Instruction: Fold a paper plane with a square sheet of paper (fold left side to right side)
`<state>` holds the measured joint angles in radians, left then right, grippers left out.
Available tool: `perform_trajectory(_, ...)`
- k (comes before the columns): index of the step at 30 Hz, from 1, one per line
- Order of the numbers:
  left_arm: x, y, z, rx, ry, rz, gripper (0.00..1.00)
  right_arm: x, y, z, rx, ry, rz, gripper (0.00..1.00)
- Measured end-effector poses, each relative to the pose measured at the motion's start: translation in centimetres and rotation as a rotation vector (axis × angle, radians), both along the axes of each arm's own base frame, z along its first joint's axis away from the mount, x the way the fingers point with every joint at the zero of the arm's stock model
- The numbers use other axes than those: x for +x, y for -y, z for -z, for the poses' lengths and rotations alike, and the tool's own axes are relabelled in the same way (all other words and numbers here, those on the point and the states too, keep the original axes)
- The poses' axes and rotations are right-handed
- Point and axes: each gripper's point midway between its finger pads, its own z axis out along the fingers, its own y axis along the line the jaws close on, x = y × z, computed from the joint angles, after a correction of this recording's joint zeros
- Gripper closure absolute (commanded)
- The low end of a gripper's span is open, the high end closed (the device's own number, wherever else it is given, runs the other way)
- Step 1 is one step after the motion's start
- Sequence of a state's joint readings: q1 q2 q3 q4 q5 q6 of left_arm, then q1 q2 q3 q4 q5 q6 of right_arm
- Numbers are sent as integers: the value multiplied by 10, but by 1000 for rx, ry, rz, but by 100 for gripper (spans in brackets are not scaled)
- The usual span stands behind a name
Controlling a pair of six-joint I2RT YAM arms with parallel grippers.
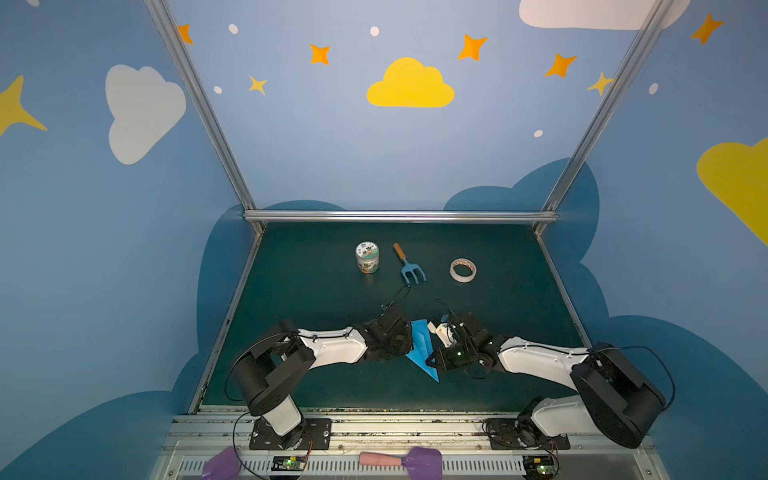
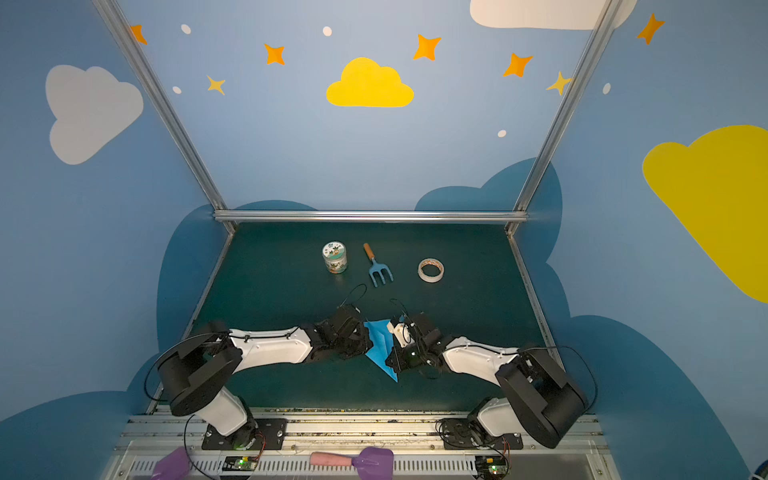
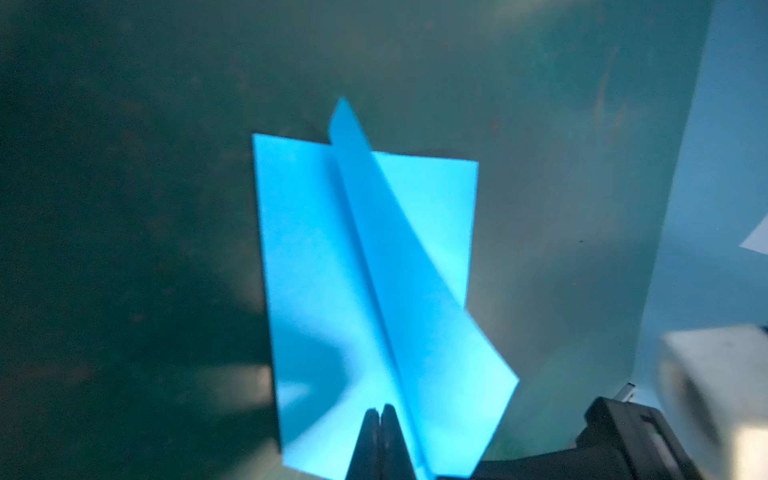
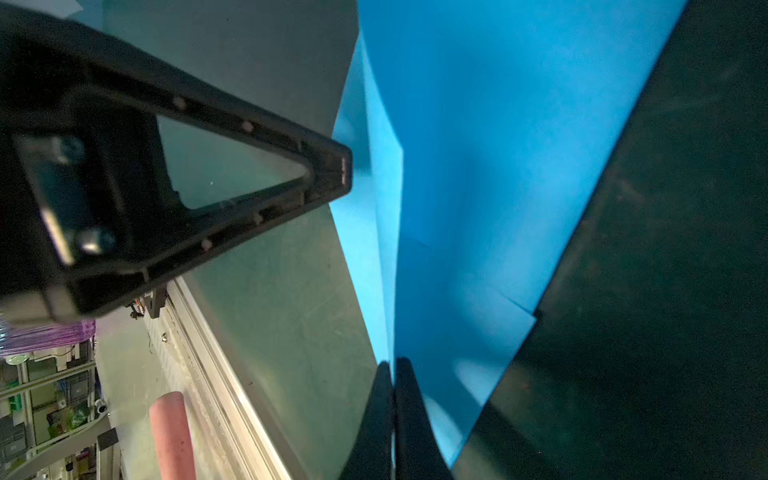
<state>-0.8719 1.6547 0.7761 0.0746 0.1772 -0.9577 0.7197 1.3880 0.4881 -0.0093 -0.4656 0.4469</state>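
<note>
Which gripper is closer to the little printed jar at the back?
Left. The left gripper, shut on the paper plane at its left edge, sits robot-side and right of the jar; the right gripper, shut on the other edge, is farther right.

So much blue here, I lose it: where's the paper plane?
In both top views the paper plane is at the front middle of the table, gripped by the left gripper and right gripper, with the blue fork farther back.

White-shelled arms [image 1: 332, 345] — bulky black joints [image 1: 266, 376].
</note>
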Motion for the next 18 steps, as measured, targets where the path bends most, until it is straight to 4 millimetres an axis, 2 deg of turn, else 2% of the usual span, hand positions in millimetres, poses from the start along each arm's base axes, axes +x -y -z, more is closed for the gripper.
perform_trajectory(3, 2, 5, 1, -5, 0, 10, 96, 2, 1, -1, 12, -8, 12, 100)
perform_trajectory(9, -1, 6, 17, 19, -28, 25, 96, 6, 2, -3, 31, -20, 31, 100)
perform_trajectory(18, -1, 8, 18, 18, -16, 41, 96, 10, 8, -3, 56, -39, 55, 100)
